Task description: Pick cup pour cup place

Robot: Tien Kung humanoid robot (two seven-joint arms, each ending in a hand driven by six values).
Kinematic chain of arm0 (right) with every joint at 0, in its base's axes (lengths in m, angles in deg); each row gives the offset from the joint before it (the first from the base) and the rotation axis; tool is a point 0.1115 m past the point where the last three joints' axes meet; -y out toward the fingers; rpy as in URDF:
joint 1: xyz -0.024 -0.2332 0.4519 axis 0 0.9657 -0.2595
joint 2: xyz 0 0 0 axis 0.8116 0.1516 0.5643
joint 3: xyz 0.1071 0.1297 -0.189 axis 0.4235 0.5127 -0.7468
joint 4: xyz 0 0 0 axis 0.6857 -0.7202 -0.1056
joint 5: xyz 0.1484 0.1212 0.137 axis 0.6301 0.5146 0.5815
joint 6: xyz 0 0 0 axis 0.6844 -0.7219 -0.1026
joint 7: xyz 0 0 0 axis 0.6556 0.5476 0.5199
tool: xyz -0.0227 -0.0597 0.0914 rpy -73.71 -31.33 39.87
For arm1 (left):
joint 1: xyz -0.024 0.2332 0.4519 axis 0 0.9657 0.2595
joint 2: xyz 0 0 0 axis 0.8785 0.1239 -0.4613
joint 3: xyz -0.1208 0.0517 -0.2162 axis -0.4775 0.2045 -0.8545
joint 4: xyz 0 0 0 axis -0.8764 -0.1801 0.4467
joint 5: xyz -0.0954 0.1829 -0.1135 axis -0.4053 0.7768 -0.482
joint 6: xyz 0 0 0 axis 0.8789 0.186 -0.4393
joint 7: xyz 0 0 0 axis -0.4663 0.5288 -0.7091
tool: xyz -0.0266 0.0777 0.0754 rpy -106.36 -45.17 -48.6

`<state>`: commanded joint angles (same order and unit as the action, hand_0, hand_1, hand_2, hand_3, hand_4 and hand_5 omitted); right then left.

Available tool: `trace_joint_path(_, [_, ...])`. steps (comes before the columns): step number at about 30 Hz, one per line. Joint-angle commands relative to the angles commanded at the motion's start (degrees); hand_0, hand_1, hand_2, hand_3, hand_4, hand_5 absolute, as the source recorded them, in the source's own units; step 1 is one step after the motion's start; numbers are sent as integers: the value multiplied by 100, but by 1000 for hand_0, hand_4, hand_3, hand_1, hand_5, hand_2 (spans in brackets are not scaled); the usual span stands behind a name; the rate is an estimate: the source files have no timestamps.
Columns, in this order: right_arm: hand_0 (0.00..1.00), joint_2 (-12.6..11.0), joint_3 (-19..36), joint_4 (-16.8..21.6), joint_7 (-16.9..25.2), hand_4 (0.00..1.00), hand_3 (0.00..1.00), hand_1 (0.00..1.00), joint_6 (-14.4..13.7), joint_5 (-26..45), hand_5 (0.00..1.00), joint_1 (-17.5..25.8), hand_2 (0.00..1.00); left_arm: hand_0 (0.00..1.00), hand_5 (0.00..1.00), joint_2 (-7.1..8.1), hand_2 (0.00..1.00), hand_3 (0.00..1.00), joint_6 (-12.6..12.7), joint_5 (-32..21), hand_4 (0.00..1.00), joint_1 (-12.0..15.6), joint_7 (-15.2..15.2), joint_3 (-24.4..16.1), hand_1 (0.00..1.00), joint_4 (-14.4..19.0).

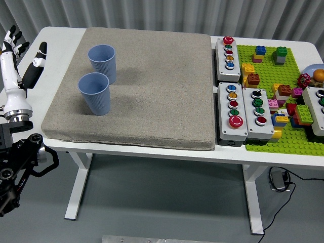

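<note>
Two blue ribbed cups stand upright on the grey mat [152, 91]. The near cup [94, 93] is toward the mat's left front. The far cup [103, 63] stands just behind it. My left hand [20, 55] is at the picture's far left edge, raised over the table's left end, well clear of both cups. Its fingers are spread and hold nothing. The right arm does not show.
Three grey button boxes [227, 59] [232, 111] [257, 106] stand right of the mat. A green baseplate [283, 136] with several toy bricks lies at the far right, with another box [319, 109] on it.
</note>
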<state>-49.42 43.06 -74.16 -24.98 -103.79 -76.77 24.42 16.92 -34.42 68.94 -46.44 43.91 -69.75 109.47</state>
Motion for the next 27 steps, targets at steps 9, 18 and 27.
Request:
trace_joint_path(9, [673,-12,-61,0,6,2,572,594,-21,124,52,-65,549,735,664,30,893,904,-812,-1458,889,-440,-91,-130,753,-380])
trace_joint_path(18, [673,-3,-64,0,0,2,572,594,-21,140,53,-103,549,735,711,-79,885,876,-1307,-3139,891,-491,46,-334,752,-436])
trace_joint_path(27, [673,21,-42,0,-12,2,573,594,-13,142,54,-141,549,713,998,-560,822,780,-258,-3347,658,-45,938,-300,723,404])
